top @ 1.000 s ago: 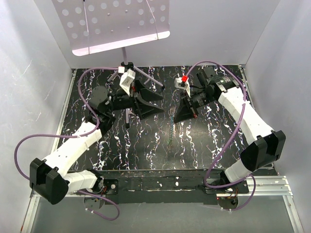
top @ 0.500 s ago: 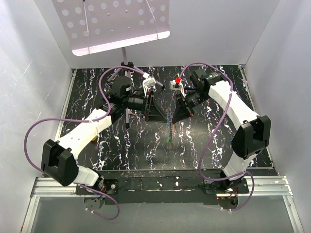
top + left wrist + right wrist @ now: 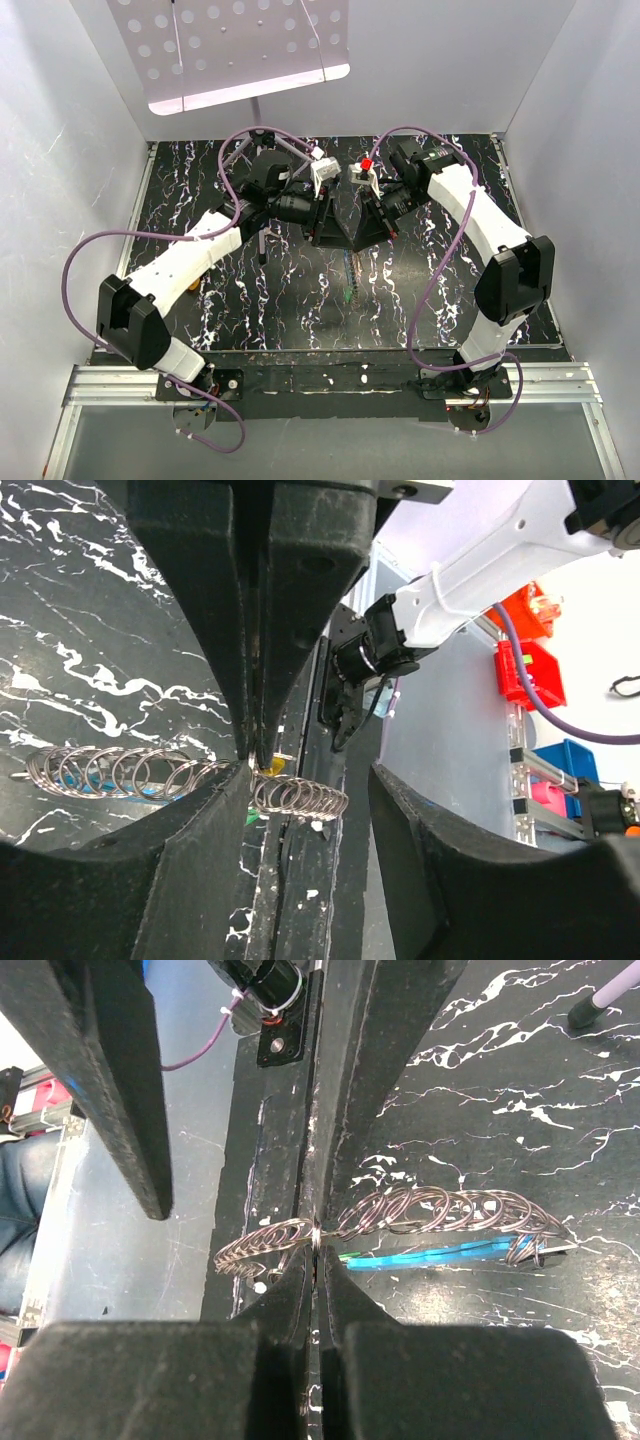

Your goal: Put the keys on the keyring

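The keyring [image 3: 430, 1210] is one long coil of thin metal wire. My right gripper [image 3: 316, 1245] is shut on the coil near its middle and holds it well above the black marbled table [image 3: 250, 300]. Under the coil lies the blue key [image 3: 450, 1254]. A bit of the yellow key [image 3: 268, 768] shows beside the right gripper's tips in the left wrist view. My left gripper [image 3: 308, 780] is open, with the free end of the keyring [image 3: 300, 798] between its fingers [image 3: 130, 870] and touching neither. From above, both grippers [image 3: 345, 225] meet tip to tip and the keyring [image 3: 352, 268] trails toward the front.
A white perforated plate [image 3: 240, 50] on a tripod stand [image 3: 262, 240] rises at the back, close behind the left arm. White walls enclose the table on three sides. Red and blue bins [image 3: 530, 670] sit beyond the table's edge.
My left arm has swung right until its gripper meets the right gripper, and its jaws have narrowed. The right gripper shifted slightly left and stays shut on the coil.
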You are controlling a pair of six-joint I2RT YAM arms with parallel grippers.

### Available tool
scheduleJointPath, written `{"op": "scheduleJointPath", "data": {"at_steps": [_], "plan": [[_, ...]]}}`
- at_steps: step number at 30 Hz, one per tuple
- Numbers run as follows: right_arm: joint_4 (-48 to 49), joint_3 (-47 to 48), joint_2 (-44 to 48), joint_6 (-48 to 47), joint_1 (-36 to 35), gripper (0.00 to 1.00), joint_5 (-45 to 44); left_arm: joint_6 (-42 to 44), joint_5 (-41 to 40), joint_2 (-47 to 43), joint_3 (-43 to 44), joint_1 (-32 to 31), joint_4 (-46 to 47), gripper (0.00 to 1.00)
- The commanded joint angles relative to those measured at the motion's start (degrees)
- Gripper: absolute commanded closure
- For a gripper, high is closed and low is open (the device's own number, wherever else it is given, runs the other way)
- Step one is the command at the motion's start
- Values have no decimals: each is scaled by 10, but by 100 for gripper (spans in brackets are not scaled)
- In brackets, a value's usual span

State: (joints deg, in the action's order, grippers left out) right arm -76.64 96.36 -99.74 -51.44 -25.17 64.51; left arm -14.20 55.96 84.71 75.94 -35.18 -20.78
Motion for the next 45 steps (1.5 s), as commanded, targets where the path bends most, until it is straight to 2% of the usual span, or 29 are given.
{"op": "scheduleJointPath", "data": {"at_steps": [1, 15, 18, 24, 30, 32, 34, 35, 41, 45], "plan": [[-108, 28, 1, -15, -1, 99, 39, 54, -38, 4, 39, -12, -68, 53], [-113, 29, -1, -18, -1, 99, 41, 101, -67, 33, 81, -31, -136, 69], [-113, 29, -2, -17, -2, 99, 43, 106, -67, 36, 86, -31, -144, 76], [-114, 28, -3, -17, -1, 99, 44, 107, -59, 41, 91, -31, -149, 100], [-122, 30, 1, -25, -2, 99, 48, 116, -64, 33, 88, -32, -147, 100], [-127, 31, 6, -36, -1, 79, 46, 108, -67, 13, 69, -29, -119, 100], [-138, 37, 13, -44, -1, 64, 43, 87, -61, -16, 34, -23, -62, 100], [-144, 43, 18, -49, 0, 59, 42, 76, -53, -31, 8, -20, -23, 100], [-146, 80, 55, -32, 24, 56, 27, -12, -46, -141, -171, -7, 285, 100], [-145, 121, 71, -25, 47, 56, 45, -62, -75, -164, -235, -5, 465, 100]]}}
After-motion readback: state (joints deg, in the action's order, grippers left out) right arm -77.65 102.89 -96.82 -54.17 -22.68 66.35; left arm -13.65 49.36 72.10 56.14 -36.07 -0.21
